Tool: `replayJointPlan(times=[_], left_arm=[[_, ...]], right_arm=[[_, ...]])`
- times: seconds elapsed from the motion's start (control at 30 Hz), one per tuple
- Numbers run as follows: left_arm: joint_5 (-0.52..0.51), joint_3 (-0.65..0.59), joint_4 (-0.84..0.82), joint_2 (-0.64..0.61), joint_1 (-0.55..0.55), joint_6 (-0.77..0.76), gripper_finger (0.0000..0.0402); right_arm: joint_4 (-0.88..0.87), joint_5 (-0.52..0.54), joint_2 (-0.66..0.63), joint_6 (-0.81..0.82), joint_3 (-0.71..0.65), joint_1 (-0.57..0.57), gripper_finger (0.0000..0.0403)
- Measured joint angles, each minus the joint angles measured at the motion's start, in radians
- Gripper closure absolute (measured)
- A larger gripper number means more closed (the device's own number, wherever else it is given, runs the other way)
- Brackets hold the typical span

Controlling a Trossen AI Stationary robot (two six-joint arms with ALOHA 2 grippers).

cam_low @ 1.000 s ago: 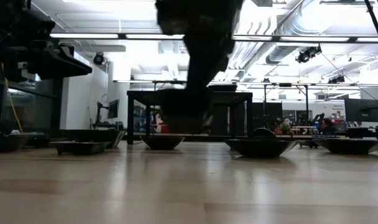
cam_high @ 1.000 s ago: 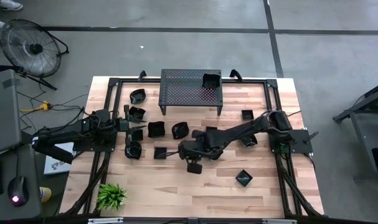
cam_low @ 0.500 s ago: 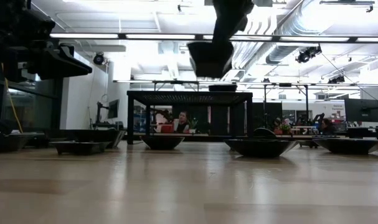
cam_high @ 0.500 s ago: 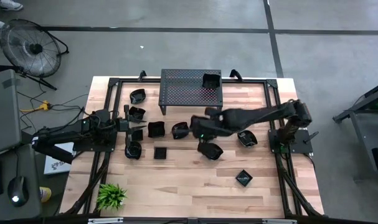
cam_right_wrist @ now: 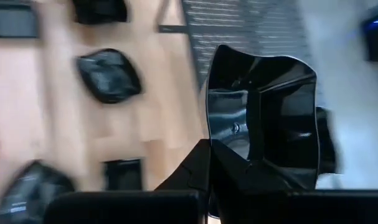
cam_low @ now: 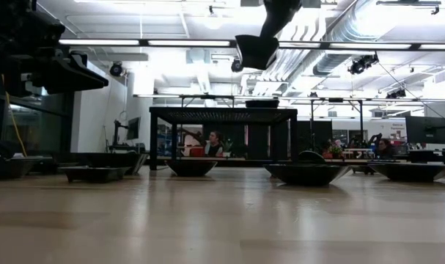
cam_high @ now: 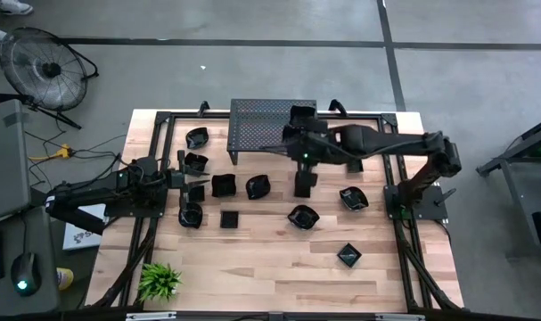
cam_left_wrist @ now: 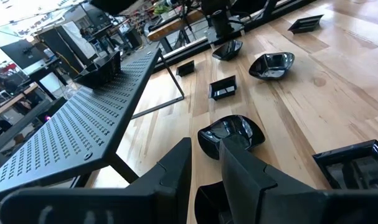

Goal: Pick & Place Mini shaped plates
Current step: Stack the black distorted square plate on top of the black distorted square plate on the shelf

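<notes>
My right gripper (cam_high: 292, 143) is clamped on one mini plate (cam_right_wrist: 263, 121), a glossy black squarish dish, held in the air over the front edge of the perforated stand (cam_high: 261, 125). One plate (cam_high: 302, 115) already sits on the stand's right rear corner. The rest are scattered on the table (cam_high: 279, 259), left, centre and right. My left gripper (cam_left_wrist: 204, 171) is low at the left side, fingers slightly apart with nothing between them.
</notes>
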Motion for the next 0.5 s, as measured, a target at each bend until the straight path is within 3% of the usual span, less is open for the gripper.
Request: replayJointPlan(times=[0.17,0.5], left_arm=[[0.0,0.0,0.0,0.0,0.0,0.0,0.0321],[0.0,0.0,0.0,0.0,0.0,0.0,0.0321]], right_arm=[[0.0,0.05,0.0,-0.096,0.0,-0.06,0.0401],[0.001,0.053,0.0,-0.196,0.0,-0.174,0.0399]])
